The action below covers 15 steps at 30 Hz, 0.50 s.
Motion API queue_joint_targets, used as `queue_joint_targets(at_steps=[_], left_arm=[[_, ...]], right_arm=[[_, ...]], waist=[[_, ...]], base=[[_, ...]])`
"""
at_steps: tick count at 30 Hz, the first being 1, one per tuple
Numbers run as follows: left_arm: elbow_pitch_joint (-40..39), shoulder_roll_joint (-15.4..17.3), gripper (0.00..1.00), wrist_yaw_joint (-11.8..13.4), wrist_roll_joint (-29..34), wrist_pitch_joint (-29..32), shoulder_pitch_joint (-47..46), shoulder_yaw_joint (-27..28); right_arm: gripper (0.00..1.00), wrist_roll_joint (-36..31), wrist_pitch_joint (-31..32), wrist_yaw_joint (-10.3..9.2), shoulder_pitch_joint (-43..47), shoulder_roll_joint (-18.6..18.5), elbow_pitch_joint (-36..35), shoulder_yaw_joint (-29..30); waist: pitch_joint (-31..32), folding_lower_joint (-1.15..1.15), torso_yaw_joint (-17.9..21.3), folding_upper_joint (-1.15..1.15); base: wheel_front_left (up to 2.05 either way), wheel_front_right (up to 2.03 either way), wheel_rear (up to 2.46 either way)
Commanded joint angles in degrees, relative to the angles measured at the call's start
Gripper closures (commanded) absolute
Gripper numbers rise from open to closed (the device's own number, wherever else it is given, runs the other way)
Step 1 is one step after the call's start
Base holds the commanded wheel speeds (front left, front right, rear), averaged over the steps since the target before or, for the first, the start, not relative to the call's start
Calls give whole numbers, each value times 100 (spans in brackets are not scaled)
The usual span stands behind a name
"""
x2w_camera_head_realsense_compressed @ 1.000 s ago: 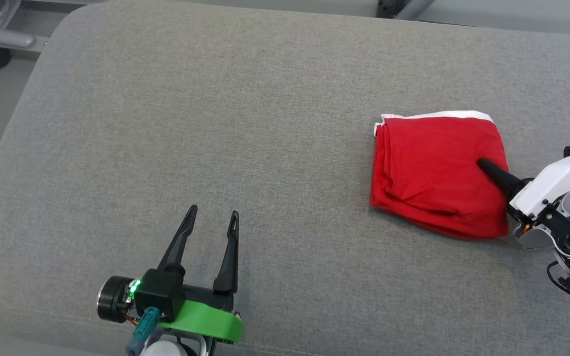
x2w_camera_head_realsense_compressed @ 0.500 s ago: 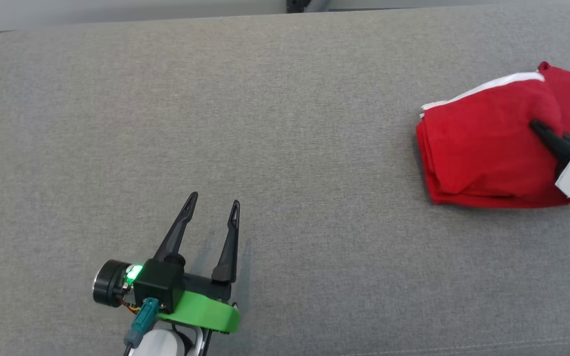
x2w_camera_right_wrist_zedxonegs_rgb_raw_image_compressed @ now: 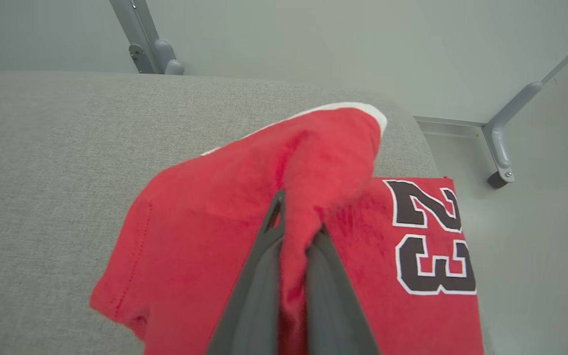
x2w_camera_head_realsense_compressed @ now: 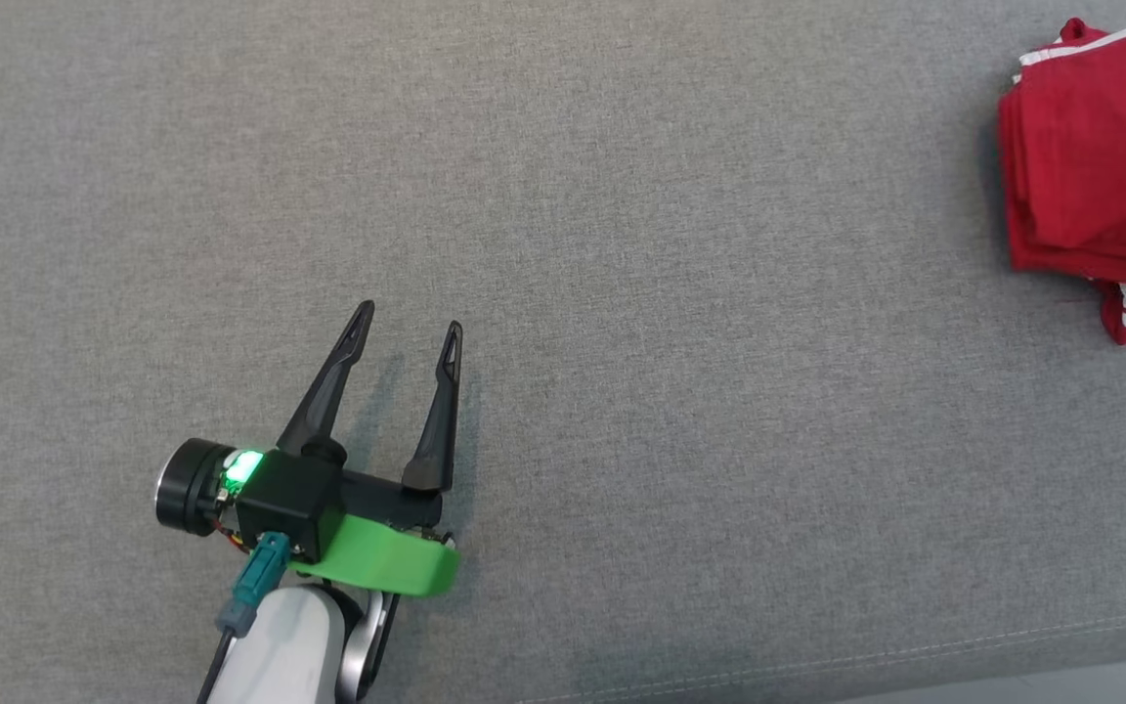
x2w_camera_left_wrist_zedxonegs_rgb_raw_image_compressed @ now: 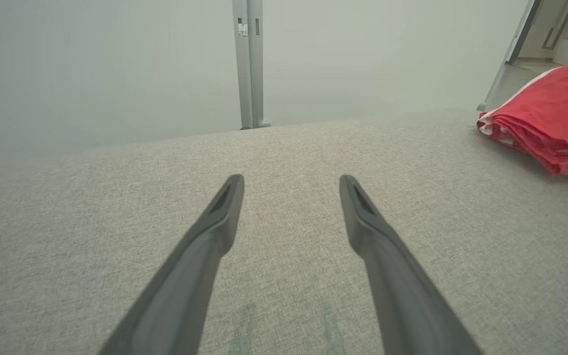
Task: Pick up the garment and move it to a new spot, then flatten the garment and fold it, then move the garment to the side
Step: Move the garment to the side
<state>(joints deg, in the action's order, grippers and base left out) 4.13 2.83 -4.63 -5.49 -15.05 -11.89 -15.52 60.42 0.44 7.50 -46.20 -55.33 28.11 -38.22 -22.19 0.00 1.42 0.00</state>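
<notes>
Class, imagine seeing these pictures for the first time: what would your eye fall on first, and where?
The red garment stands out at once, folded at the far right of the grey padded surface, with a black number 23 showing in the right wrist view. The right gripper is shut on a fold of it. At the lower left of the head view the left gripper stands open and empty.

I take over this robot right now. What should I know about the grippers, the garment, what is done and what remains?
Left gripper: jaws open, empty, above the grey cushion.
Right gripper: jaws shut on a fold of the red garment.
Garment: folded in layers, at the cushion's right end.
Done: the folding, by its look.
Left: lay it down at the side, then release.
</notes>
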Motion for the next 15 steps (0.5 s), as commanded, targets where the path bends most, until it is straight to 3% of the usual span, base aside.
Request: queue_joint_targets(at_steps=[1, 9, 10, 13, 15], left_arm=[[-15, 15, 0, -33, 45, -12, -101, 41], [14, 15, 0, -125, 100, -12, -160, 126], [16, 15, 0, -136, 107, -12, -167, 135], [30, 17, 0, -146, 122, -12, -180, 158], [32, 23, 0, -160, 132, -12, -182, 166]], right_arm=[[100, 26, -48, -4, -84, -94, 81, -20], [100, -143, 7, -4, -274, -367, 469, -268], [92, -169, 19, -4, -293, -375, 501, -308], [100, -186, 108, -4, -354, -411, 556, -444], [100, -265, 136, -4, -389, -459, 554, -516]], waist=[[-188, 0, -13, 0], [-284, 0, -93, 0], [-287, 0, -98, 0], [-294, 0, -109, 0], [-295, 0, -111, 0]], base=[[0, 0, 0], [0, 0, 0], [0, 0, 0], [0, 0, 0], [0, 0, 0]])
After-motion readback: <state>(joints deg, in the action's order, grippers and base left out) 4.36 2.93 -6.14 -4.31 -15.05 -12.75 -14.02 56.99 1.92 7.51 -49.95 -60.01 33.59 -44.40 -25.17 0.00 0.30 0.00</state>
